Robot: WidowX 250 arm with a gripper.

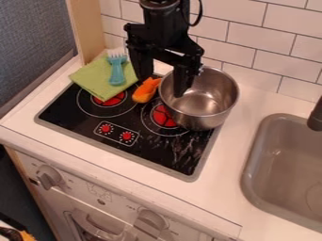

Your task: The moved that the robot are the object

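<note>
The black gripper hangs over the back of the stove, its fingers spread wide and open. One finger is over the left part of the metal pot, the other outside it on the left, so the pot's left rim lies between them in this view. An orange object lies on the stove just left of the pot, below the gripper; its exact kind I cannot tell. A green cloth covers the stove's back left corner, and a teal fork-like utensil rests on it, tines toward the wall.
The black stove top has red burner centres and two red knobs. A grey sink with a dark faucet is at the right. White tiles stand behind, and a wooden post rises at the back left.
</note>
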